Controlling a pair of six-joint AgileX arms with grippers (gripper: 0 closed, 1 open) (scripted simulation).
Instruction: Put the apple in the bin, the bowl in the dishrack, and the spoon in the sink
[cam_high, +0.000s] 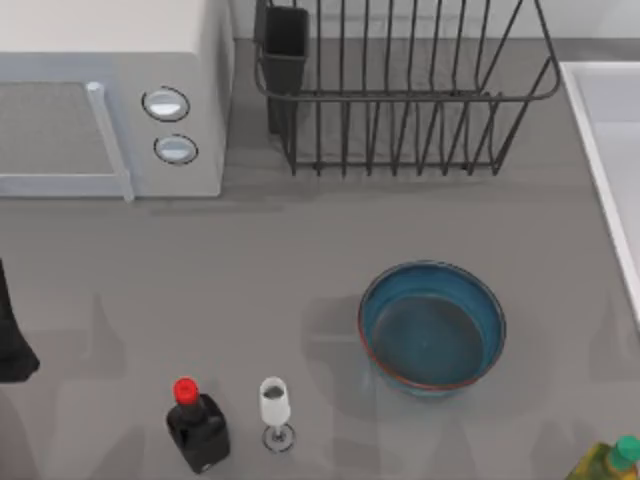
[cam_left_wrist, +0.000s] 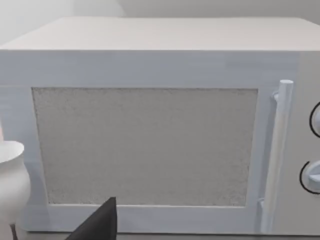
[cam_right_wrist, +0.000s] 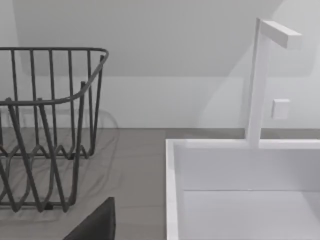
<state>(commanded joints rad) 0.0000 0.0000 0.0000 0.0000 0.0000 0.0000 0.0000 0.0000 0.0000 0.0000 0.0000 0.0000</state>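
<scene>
Grey worktop (cam_high: 250, 270) carries the wide blue bowl with reddish rim (cam_high: 432, 327) right of centre, near of the dark wire dishrack (cam_high: 400, 90); the white sink (cam_high: 610, 150) sits far right. Finger states cannot be told. A lift could knock the nearby wine glass (cam_high: 275, 410) or snag the rack's bars.

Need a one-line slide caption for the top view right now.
Blue bowl sits upright on the grey table, in front of the wire dishrack, with the sink at the right edge.
</scene>
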